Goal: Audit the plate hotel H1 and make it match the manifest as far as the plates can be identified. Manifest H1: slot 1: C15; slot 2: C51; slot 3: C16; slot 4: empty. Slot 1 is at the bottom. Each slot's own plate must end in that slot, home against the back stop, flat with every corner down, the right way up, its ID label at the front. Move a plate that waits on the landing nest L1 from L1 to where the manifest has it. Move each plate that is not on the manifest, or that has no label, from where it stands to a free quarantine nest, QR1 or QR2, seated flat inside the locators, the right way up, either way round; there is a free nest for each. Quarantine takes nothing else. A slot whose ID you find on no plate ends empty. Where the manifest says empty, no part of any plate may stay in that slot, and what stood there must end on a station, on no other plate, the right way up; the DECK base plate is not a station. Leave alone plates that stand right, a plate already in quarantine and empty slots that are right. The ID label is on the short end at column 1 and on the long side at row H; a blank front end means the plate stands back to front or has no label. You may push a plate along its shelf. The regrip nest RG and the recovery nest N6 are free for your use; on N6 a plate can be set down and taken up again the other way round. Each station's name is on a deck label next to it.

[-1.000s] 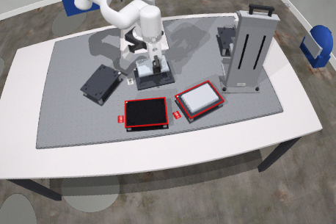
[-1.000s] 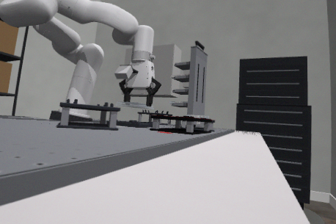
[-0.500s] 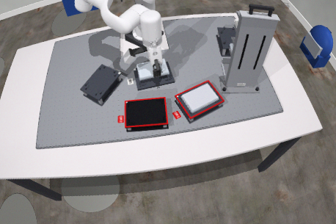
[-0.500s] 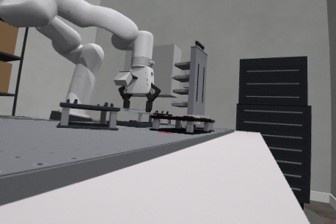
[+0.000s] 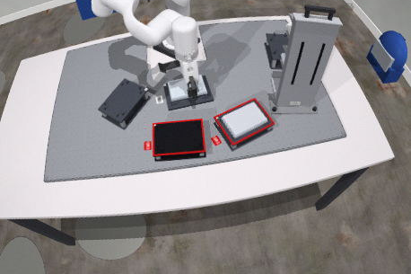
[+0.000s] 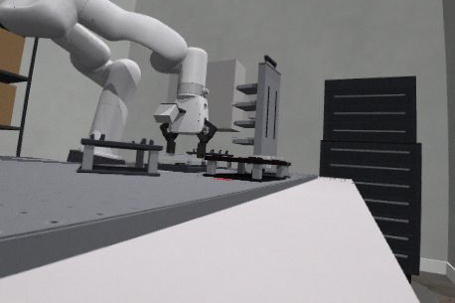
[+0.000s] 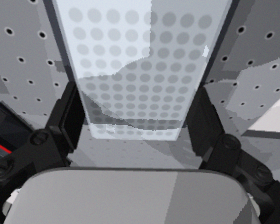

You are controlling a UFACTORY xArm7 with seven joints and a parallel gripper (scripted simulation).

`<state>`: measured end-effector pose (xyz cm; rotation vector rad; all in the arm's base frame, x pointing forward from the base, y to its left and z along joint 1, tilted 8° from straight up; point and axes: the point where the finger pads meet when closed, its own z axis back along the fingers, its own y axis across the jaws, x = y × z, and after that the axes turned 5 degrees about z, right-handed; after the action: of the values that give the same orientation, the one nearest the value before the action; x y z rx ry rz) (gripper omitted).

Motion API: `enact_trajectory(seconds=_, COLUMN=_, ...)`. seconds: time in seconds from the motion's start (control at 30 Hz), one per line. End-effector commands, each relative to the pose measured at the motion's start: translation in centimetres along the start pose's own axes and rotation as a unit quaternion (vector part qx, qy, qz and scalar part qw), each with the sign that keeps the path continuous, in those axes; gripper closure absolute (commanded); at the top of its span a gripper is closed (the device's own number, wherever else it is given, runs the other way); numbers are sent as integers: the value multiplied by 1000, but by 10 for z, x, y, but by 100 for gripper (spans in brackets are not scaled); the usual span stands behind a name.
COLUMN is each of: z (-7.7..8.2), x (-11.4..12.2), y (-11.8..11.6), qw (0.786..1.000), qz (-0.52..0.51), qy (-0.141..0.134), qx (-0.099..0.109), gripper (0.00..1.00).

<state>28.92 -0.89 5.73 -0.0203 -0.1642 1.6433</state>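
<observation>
Hand (image 7: 136, 117) clamped across a clear well plate (image 7: 138, 65), fingers spread wide on its long sides. Plate low over a dark nest (image 5: 176, 103) left of the plate hotel (image 5: 305, 66). Second well plate (image 5: 243, 120) in red-rimmed nest nearer the hotel.

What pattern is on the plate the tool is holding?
Rows of round grey dots on a pale, translucent plate, clearest in the wrist view.
</observation>
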Motion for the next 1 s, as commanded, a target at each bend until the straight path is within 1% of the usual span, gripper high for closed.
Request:
enact_trajectory(seconds=0.0, z=0, x=0, y=-1, qw=1000, qz=0, qy=1, qx=-1, gripper=100)
enact_trajectory(seconds=0.43, z=0, x=0, y=-1, qw=1000, qz=0, qy=1, qx=-1, gripper=100)
enact_trajectory(seconds=0.97, z=-9, x=0, y=-1, qw=1000, qz=0, qy=1, qx=-1, gripper=100)
